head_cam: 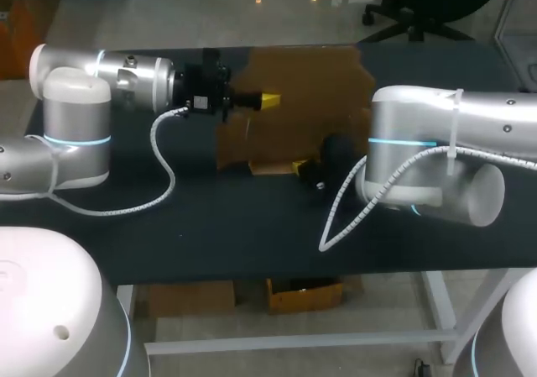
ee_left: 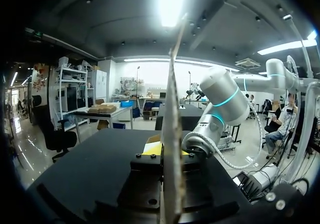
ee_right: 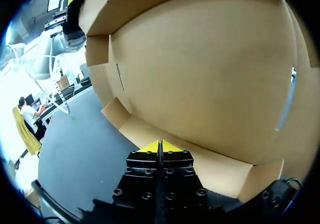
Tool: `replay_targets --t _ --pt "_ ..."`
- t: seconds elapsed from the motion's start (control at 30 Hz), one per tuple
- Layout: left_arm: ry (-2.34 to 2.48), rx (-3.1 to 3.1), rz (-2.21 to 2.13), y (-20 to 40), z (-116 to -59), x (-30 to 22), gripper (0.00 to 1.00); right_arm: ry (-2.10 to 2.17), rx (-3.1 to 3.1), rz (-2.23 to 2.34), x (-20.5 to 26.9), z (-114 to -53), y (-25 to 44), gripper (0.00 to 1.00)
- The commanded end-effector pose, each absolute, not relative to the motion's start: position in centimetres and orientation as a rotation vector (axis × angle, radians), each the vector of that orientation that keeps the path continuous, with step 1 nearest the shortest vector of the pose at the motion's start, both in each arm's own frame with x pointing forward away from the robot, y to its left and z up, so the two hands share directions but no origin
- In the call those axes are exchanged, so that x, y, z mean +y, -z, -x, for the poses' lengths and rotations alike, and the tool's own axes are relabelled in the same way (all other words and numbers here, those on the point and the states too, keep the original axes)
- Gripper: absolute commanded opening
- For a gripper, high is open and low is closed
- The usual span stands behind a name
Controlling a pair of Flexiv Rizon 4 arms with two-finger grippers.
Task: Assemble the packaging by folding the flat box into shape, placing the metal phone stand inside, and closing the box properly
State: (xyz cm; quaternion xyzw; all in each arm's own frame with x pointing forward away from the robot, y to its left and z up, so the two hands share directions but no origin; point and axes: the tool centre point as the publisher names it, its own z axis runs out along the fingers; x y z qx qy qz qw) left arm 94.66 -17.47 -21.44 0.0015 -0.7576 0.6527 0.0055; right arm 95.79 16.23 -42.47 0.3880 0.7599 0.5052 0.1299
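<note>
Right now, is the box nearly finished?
Not nearly. Done: the cardboard box is held upright. In hand: my left pincer grips a panel; my right pincer, shut, sits at a flap. Left: folding it into shape, putting in the phone stand, which I cannot see, and closing it.

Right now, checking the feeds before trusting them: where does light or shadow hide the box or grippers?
Head view: the right gripper sits dark against the dark table, hard to make out. Left wrist view: glare from above washes out the box at its top edge. Right wrist view: the box is evenly lit, no glare.
</note>
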Motion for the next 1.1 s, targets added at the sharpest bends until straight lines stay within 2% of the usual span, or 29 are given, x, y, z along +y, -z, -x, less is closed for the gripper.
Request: replay_targets --t 0.03,1.1 --pt "-2.048 -2.363 0.000 22.0 -94.4 -17.1 0.00 -1.467 2.204 -1.130 16.5 -95.8 43.0 0.00" --pt "-2.021 -2.354 -0.012 22.9 -94.0 -16.7 0.00 -1.467 2.204 -1.130 16.5 -95.8 43.0 0.00"
